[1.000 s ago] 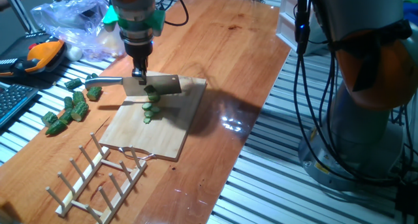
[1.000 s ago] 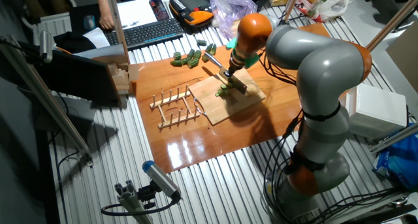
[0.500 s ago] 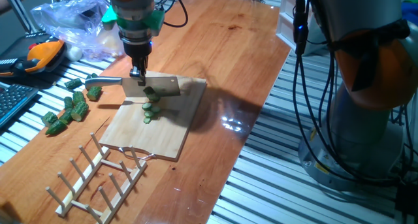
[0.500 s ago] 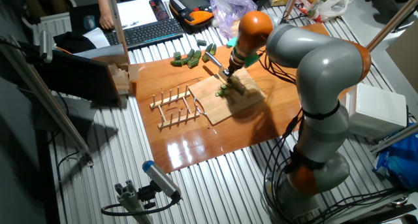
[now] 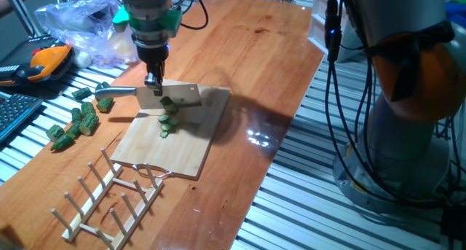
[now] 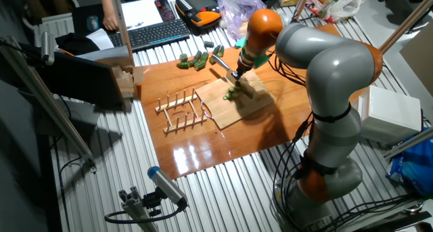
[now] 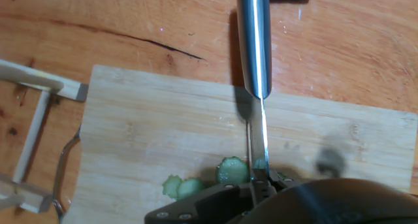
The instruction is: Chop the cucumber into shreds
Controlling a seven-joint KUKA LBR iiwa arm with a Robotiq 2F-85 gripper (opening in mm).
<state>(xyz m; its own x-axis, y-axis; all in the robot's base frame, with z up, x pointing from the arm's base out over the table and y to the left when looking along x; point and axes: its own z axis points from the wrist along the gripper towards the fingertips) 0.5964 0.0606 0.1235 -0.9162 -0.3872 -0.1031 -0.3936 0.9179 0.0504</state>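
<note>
My gripper (image 5: 153, 81) is shut on a knife's blade near the handle, and holds it edge-down over the wooden board (image 5: 182, 151). The steel handle (image 5: 116, 91) points left. The dark green cucumber (image 5: 167, 103) lies on the board at the blade, partly hidden by it. Several pale green shreds (image 5: 168, 123) lie in front of the blade. In the hand view the knife (image 7: 253, 48) runs straight away from me, with round shreds (image 7: 230, 170) to the left of its thin edge. In the other fixed view the gripper (image 6: 235, 75) is over the board (image 6: 233, 109).
A group of dark green chunks (image 5: 76, 122) lies left of the board on the table. A wooden peg rack (image 5: 102, 199) stands in front of the board. A plastic bag (image 5: 80, 24) and an orange device (image 5: 47, 60) are at the far left. The table edge (image 5: 280, 144) runs along the right.
The gripper and the knife have hardly moved. The cucumber and the shreds have not moved.
</note>
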